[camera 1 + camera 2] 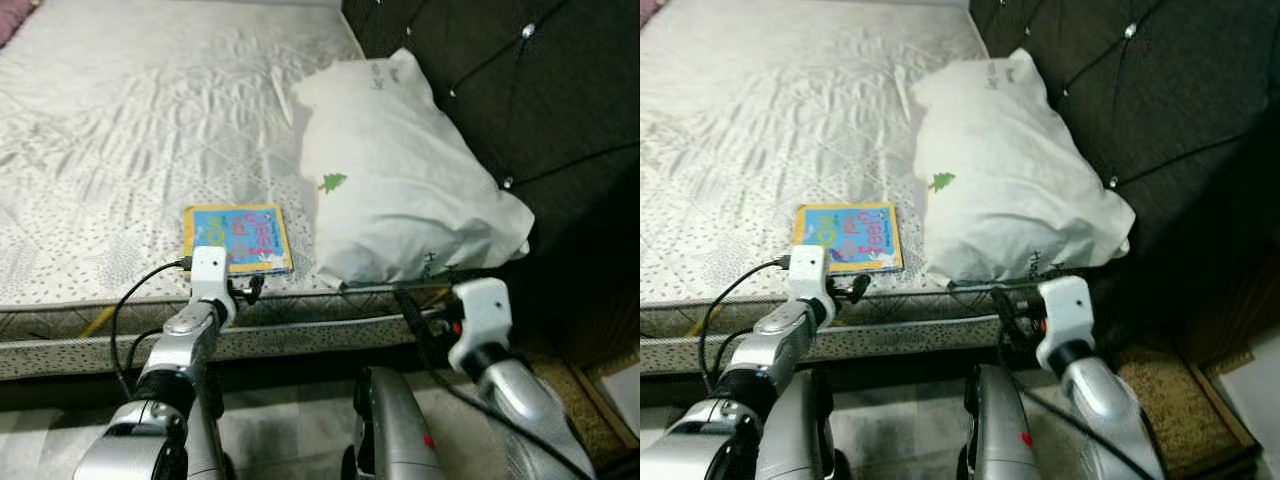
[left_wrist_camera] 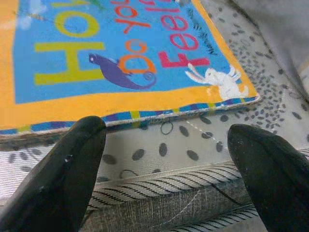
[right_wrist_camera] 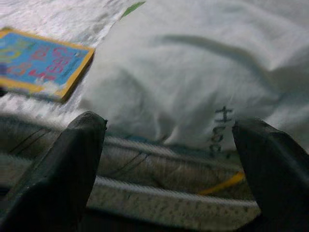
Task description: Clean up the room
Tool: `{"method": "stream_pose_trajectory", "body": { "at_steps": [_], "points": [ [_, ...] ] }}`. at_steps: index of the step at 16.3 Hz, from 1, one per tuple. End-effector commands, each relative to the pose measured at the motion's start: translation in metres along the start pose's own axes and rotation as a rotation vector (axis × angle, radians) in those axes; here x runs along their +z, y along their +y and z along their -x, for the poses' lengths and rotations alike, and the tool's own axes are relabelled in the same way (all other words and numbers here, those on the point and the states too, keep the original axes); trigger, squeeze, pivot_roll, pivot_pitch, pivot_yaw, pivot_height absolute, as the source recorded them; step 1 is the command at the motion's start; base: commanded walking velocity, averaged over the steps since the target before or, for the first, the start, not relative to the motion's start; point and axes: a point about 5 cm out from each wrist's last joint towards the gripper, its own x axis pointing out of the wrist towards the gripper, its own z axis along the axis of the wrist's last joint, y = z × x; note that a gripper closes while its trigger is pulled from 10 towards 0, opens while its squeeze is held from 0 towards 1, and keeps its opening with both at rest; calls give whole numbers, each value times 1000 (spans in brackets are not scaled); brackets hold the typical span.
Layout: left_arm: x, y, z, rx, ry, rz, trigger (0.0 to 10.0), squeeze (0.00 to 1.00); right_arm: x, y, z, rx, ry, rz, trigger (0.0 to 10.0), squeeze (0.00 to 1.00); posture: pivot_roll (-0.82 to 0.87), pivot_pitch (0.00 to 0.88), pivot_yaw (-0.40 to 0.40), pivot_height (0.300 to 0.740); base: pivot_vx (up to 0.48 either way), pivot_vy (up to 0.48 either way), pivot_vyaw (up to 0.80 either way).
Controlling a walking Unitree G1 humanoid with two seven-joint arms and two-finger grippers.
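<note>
Book on bed — pillow at its right

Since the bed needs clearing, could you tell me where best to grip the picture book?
Take the book by its near edge, which lies flat by the mattress border. The left tool is open and level with that edge, but roll the wrist a quarter turn first, then come straight in from the bedside, one finger sliding under.

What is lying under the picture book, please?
The picture book lies flat on the dotted mattress, near its front edge, beside the white pillow. Whatever is directly beneath its cover is hidden.
</note>
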Motion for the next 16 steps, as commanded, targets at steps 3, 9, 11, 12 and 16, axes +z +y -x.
{"method": "stream_pose_trajectory", "body": {
  "at_steps": [3, 9, 11, 12, 16],
  "points": [
    [-4, 1, -2, 17, 11, 14, 10000, 0, 2, -2, 7, 1, 28, 2, 10000, 0, -162, 169, -97, 532, 0, 0, 0],
    [-7, 12, 0, 52, 15, 24, 10000, 0, 10, -8, -3, -6, 20, 10, 10000, 0, -153, 162, -104, 532, 0, 0, 0],
    [-5, 20, 2, 65, 7, 23, 10000, 0, 8, -7, -5, -4, 24, 9, 10000, 0, -145, 159, -105, 532, 0, 0, 0],
    [-5, 20, 2, 66, 7, 22, 10000, 0, 8, -7, -6, -4, 24, 9, 10000, 0, -144, 159, -105, 532, 0, 0, 0],
    [-3, 25, 2, 73, 4, 15, 10000, 0, 7, -5, -9, 3, 27, 7, 10000, 0, -136, 152, -106, 532, 0, 0, 0]
  ]
}}
